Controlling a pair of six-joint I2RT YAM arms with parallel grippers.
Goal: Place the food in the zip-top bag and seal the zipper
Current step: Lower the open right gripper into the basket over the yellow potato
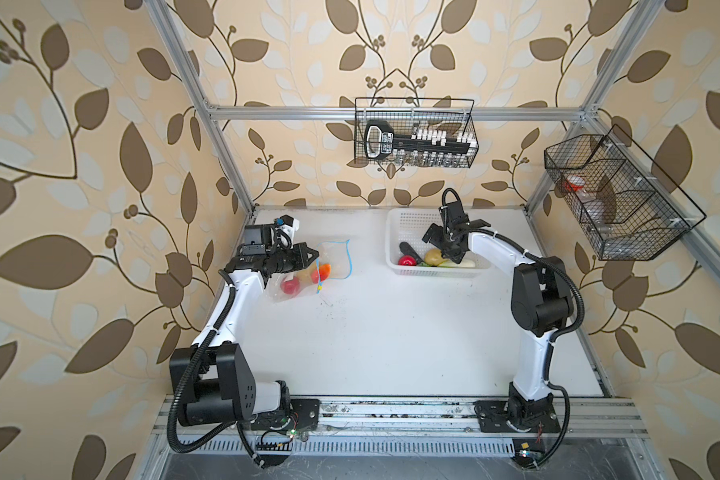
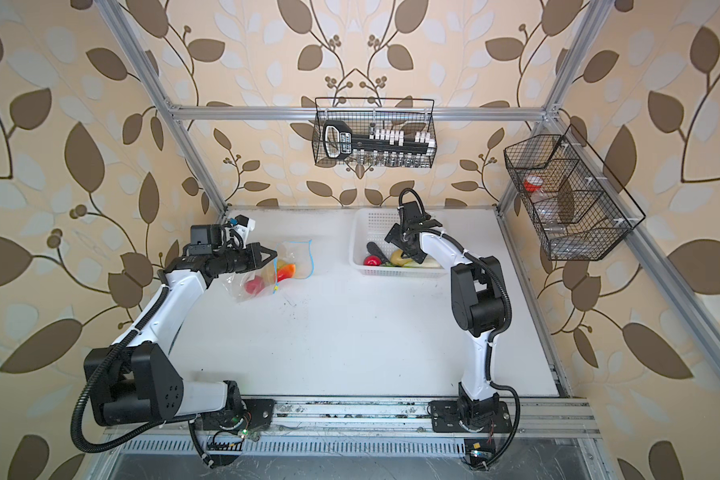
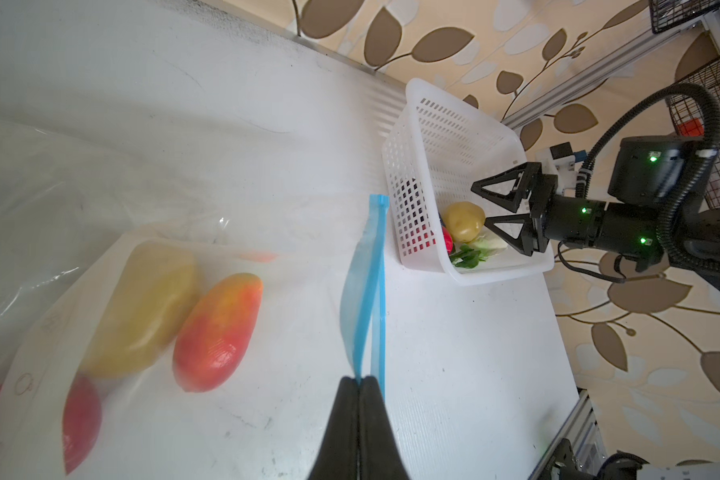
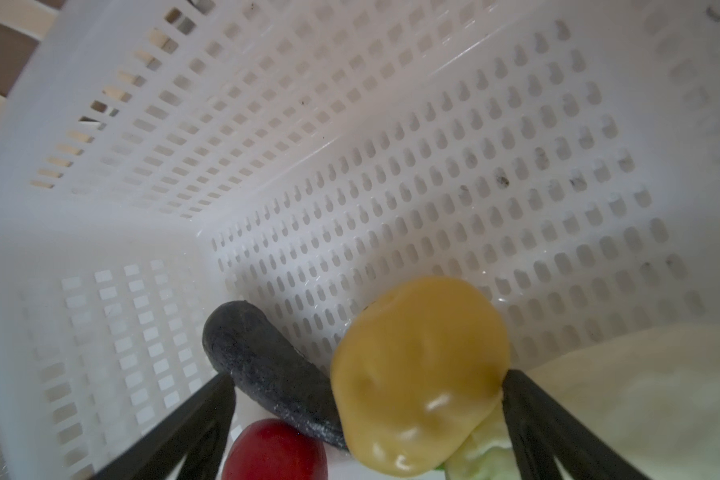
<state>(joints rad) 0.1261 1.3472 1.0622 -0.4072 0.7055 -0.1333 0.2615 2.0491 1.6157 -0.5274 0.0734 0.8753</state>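
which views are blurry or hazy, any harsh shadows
Right wrist view: the potato and radish near the lens are soft, the basket wall sharper. Left wrist view: the zip-top bag film hazes the red-yellow fruit; the zipper is crisp. Both top views: sharp, only faint shadows on the table.

The white worktop (image 1: 391, 340) shows in both top views as a flat, matte sheet. Its back edge meets the patterned wall. Two things lie on it. The clear zip-top bag (image 1: 336, 258) rests on the left rear part. In the left wrist view its blue zipper (image 3: 368, 291) stands up off the surface. The white perforated basket (image 1: 433, 272) sits at the right rear, its far wall just beside the back edge. Bag and basket are well apart. Small dark specks (image 1: 327, 301) mark the worktop just in front of the bag.
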